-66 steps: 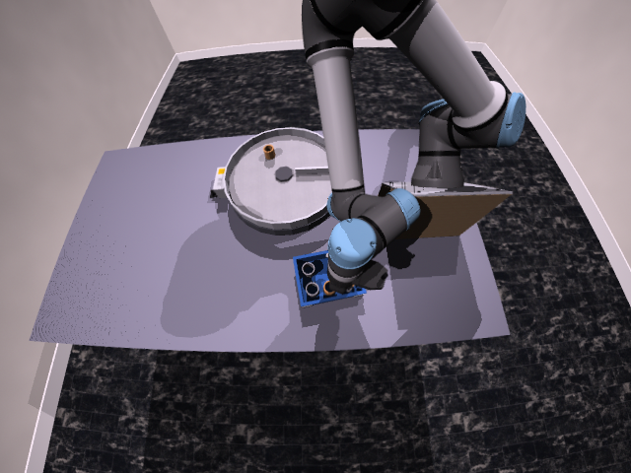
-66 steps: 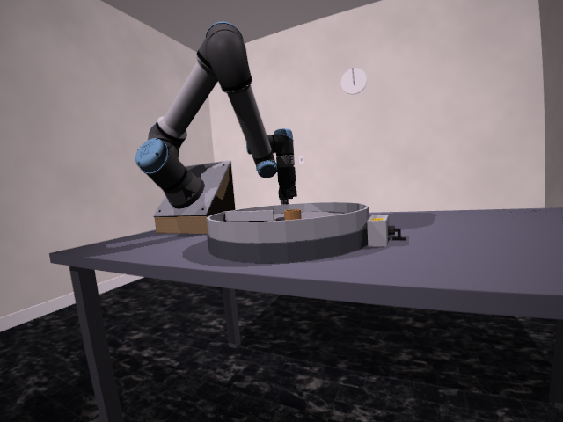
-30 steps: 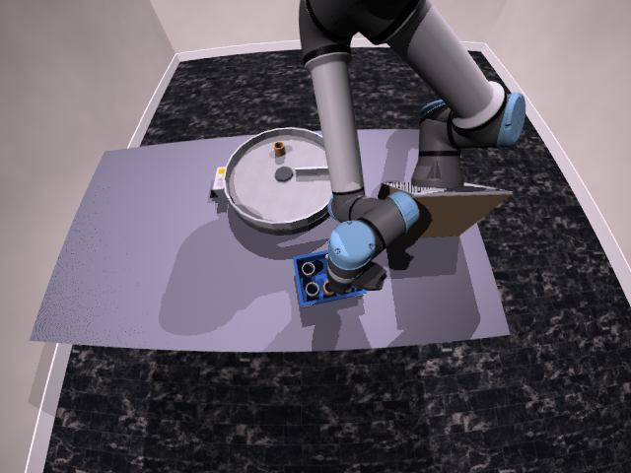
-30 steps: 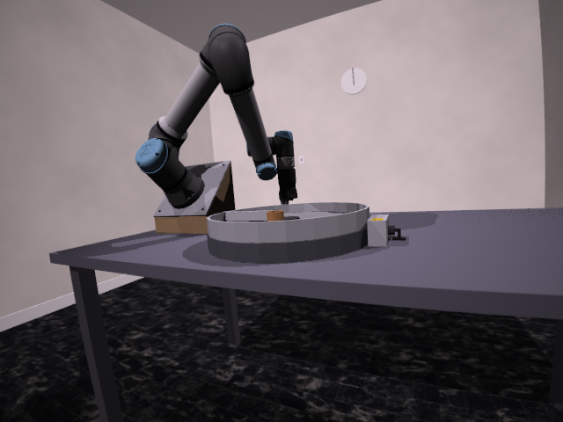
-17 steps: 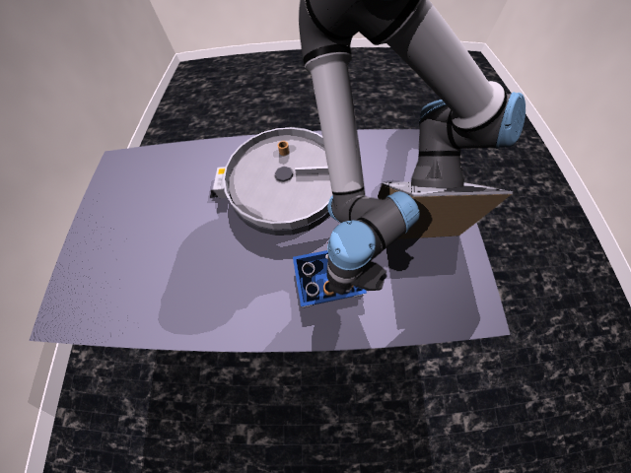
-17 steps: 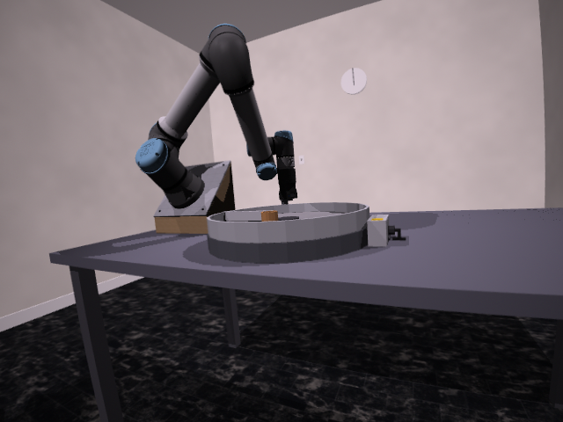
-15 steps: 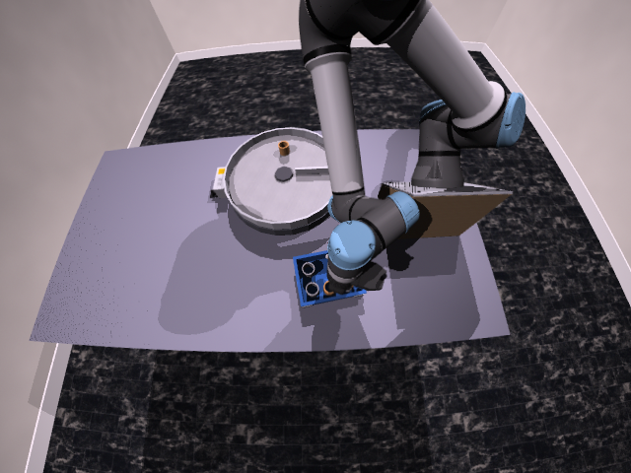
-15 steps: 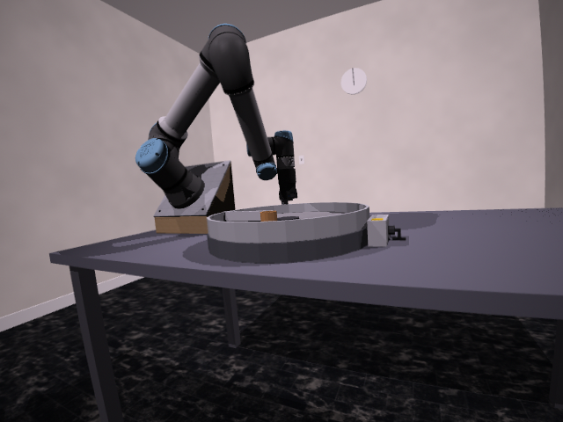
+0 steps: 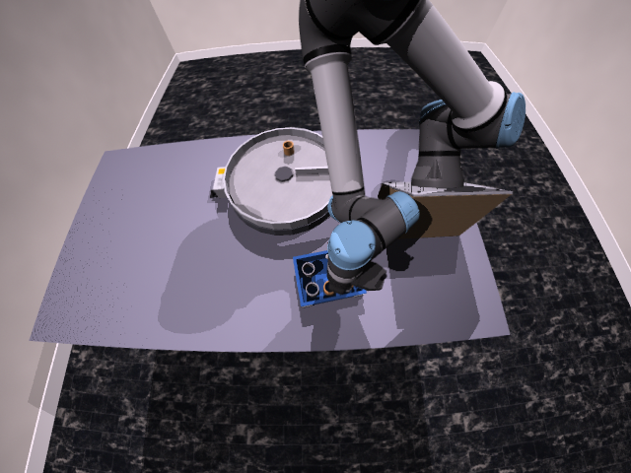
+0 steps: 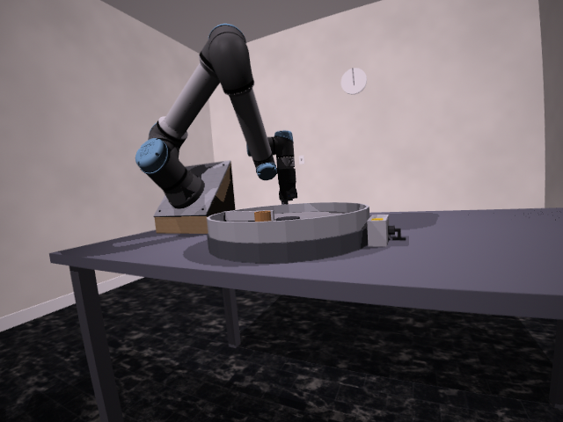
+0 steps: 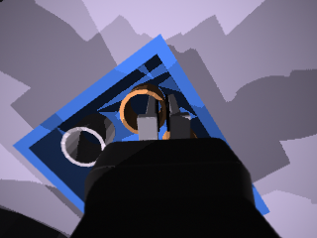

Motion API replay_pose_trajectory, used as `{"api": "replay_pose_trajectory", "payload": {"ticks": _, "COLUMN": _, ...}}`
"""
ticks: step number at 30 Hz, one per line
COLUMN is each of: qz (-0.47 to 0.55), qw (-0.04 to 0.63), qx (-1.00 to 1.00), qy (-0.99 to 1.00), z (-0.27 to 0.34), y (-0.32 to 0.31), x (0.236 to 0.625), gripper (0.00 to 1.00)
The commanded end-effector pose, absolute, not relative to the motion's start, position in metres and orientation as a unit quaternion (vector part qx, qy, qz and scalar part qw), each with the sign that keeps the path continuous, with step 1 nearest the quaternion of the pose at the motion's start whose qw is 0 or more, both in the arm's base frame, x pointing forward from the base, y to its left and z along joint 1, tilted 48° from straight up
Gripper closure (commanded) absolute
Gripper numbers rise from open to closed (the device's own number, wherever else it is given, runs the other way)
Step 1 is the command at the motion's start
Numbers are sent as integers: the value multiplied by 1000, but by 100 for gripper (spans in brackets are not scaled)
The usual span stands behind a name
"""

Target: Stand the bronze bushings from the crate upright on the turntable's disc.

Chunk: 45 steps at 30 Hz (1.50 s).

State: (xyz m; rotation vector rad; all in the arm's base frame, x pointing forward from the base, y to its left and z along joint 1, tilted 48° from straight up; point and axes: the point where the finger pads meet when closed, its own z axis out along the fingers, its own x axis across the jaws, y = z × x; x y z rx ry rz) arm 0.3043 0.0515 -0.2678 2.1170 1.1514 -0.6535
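Our gripper (image 9: 337, 285) (image 10: 284, 200) (image 11: 161, 106) has its fingers nearly together, seemingly pinching one wall of the upright bronze bushing (image 9: 326, 288) (image 11: 124, 113) in the crate (image 9: 297, 280) (image 11: 99, 86), whose open bore lies off to one side, so we should lift straight along its axis.

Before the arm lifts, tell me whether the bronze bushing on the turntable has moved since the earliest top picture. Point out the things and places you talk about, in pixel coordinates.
Yes: the bushing (image 9: 288, 148) (image 10: 262, 215) has shifted rightward in the top view, against the hub (image 9: 283, 173).
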Motion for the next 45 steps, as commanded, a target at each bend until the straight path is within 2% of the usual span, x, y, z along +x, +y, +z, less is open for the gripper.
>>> {"api": "replay_pose_trajectory", "payload": {"ticks": 1, "qz": -250, "qw": 317, "qx": 803, "qy": 438, "z": -268, "y": 50, "x": 302, "gripper": 100}}
{"api": "replay_pose_trajectory", "payload": {"ticks": 26, "qz": -248, "qw": 317, "qx": 804, "qy": 438, "z": -265, "y": 54, "x": 304, "gripper": 100}}
{"api": "replay_pose_trajectory", "payload": {"ticks": 45, "qz": -247, "qw": 317, "qx": 804, "qy": 438, "z": -223, "y": 101, "x": 314, "gripper": 100}}
